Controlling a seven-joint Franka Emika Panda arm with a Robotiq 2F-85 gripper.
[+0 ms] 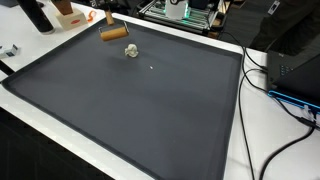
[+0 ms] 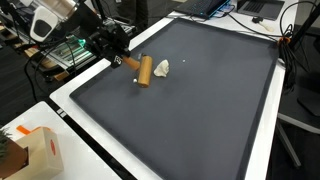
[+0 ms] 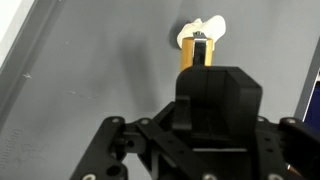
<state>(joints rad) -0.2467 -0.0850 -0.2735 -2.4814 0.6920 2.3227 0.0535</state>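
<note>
One small thing lies on the counter just ahead of the hand (image 2: 120, 50): a white wad (image 2: 162, 68). The hand is closed on the handle of a roller.

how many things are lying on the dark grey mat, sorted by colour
Tan: 0, the tan wooden roller is held in the hand
White: 1, the small white crumpled lump
Total: 1 on the dark grey mat, not counting a tiny pale speck
</note>
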